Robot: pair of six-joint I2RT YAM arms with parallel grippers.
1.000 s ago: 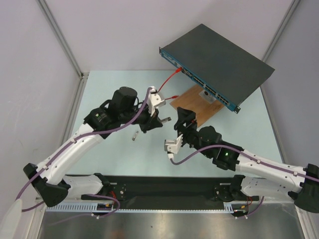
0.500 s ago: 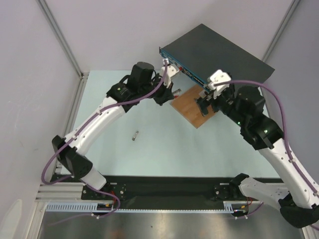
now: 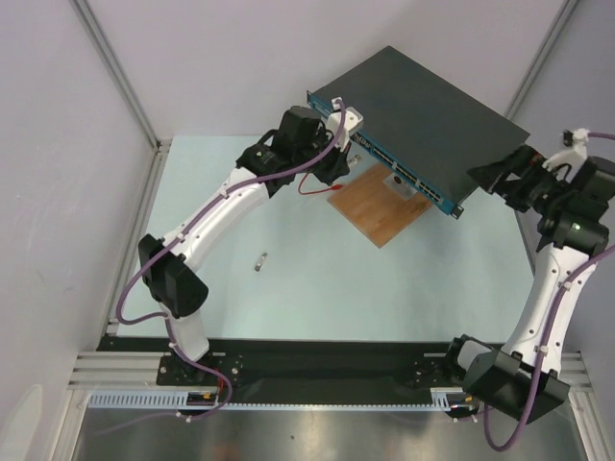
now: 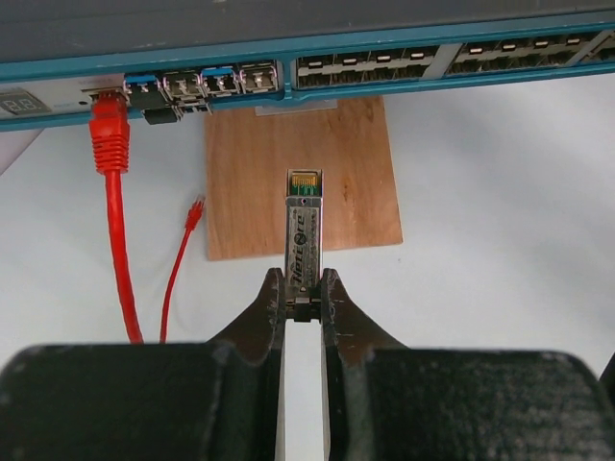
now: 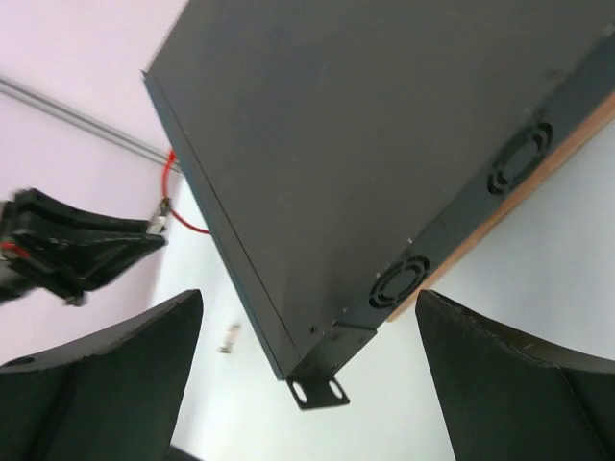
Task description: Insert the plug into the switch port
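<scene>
Plug [image 4: 305, 235] first: a slim labelled metal module, clamped at its rear end by my left jaws, which are closed on it, its green-edged tip pointing to 12 o'clock in the left wrist view. It shows over the wooden board [image 4: 356, 173], apart from the switch [image 4: 384, 24], whose blue front edge runs across the top of that view. At about 10 o'clock from the tip a red cable [image 4: 113, 192] is seated in a port near the left end of that edge, and a loose cable end [image 4: 195, 213] lies by the board on the counter [image 4: 500, 211]. Just right of the seated cable, at about 11 o'clock, sits a short row of wider ports [image 4: 207, 83]; rows of smaller ports [image 4: 384, 65] run on toward 2 o'clock. At 3 o'clock of the switch in the top view my right jaws stand wide open and hold nothing; the box's vented side wall shows between them, untouched. I judge this the approach step: plug grasped, not yet inserted. The next move calls for sliding left until the tip lines up with a free wide port, keeping the module square to the edge, then pushing straight to 12 o'clock. Which of those ports are free I cannot tell.
</scene>
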